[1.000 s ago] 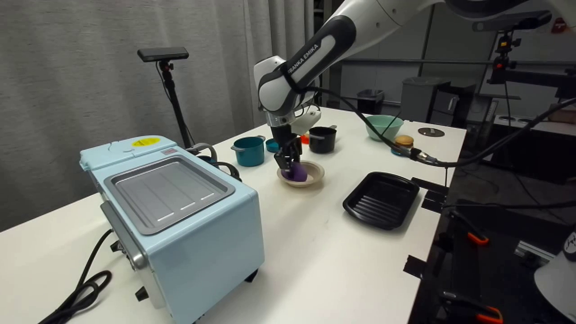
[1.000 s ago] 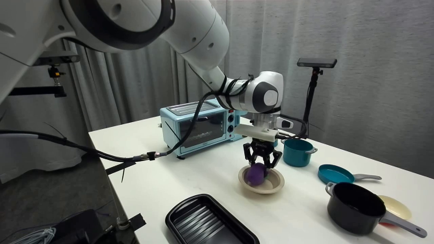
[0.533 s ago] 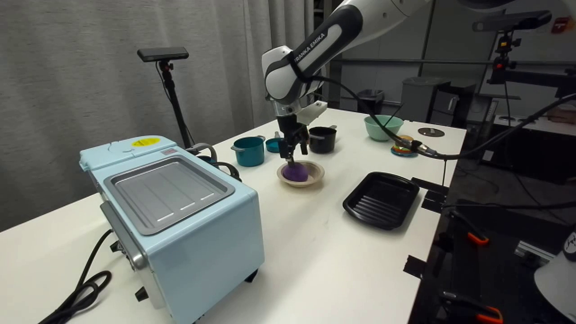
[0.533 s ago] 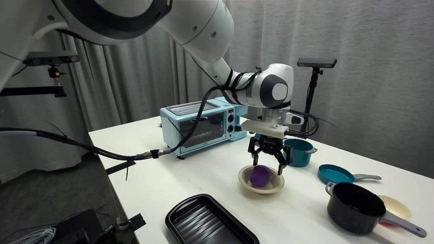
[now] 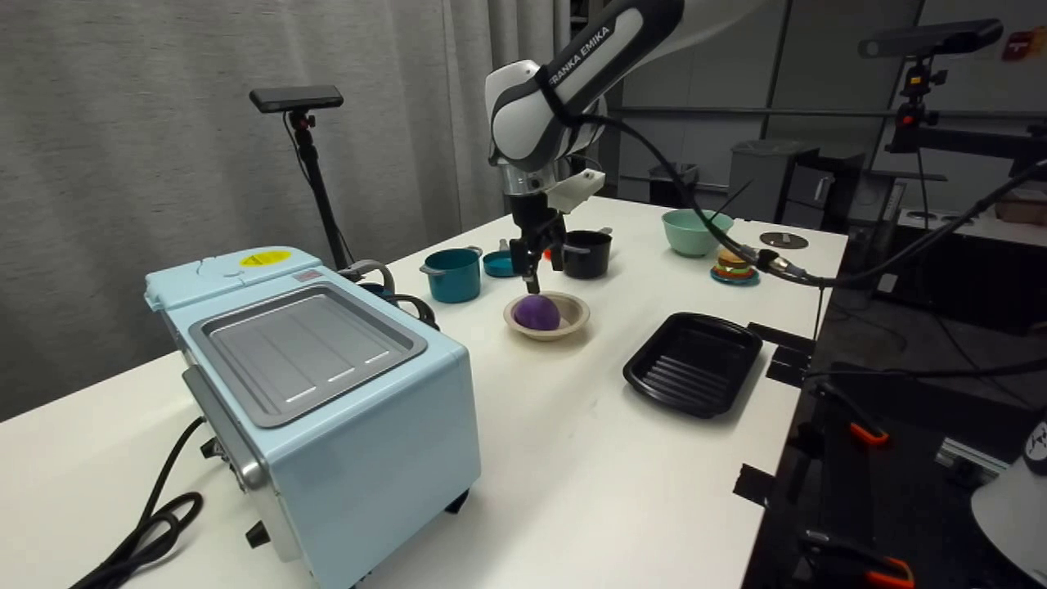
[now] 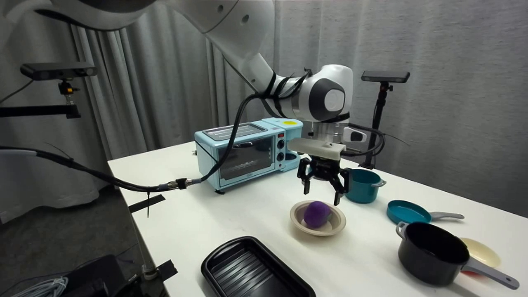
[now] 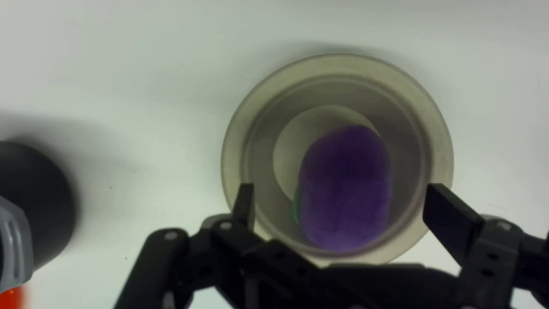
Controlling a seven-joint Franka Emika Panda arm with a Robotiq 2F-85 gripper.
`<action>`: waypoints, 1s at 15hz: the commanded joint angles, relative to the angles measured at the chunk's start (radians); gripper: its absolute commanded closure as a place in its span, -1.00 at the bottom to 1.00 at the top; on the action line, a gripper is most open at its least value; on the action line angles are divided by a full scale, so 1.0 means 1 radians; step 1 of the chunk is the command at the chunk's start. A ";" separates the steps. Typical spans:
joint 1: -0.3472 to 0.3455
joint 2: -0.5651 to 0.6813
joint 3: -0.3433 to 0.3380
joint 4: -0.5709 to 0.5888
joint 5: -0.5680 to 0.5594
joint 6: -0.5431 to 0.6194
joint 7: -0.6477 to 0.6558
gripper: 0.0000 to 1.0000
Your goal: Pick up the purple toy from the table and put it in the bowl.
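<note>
My jaws are standing wide apart, gripping nothing, with a broad gap between the 2 squared black fingers [image 7: 450, 221]. My gripper [image 6: 321, 194] is hovering above the bowl [image 7: 339, 64], clear of the purple toy [image 7: 345, 189]. In the wrist view the fingers are appearing over the bowl's rim at about 8 and 4 o'clock. The toy, smooth-looking and egg-shaped, is lying inside the bowl, toward 6 o'clock, and a thin green sliver [image 7: 296, 207] is showing along its 8 o'clock edge. The bowl, shallow, round and matte beige with a broad rim, is sitting upright on the white, flat-topped table [image 6: 359, 262].

Reading outward from the bowl in an exterior view, I am seeing a teal pot [image 6: 365, 187] standing at 2 o'clock and a shallow teal frying pan [image 6: 407, 211] lying at 3. A deep black saucepan [image 6: 429, 264] with a grey handle [image 6: 493, 274] is standing between 3 and 4. A black tray [image 6: 247, 264], rounded at the corners and ribbed across its floor, is resting near 8. Between 10 and 11, a boxy pale-blue toaster oven [image 6: 255, 156] is showing its dark glass door. Coarse-looking grey curtains [image 6: 453, 123] are hanging beyond the table.
</note>
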 commanded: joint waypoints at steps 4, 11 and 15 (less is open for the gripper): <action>0.007 -0.048 -0.005 -0.054 0.009 0.016 0.002 -1.00; 0.006 -0.042 -0.006 -0.054 0.009 0.016 0.002 -1.00; 0.006 -0.042 -0.006 -0.054 0.009 0.016 0.002 -1.00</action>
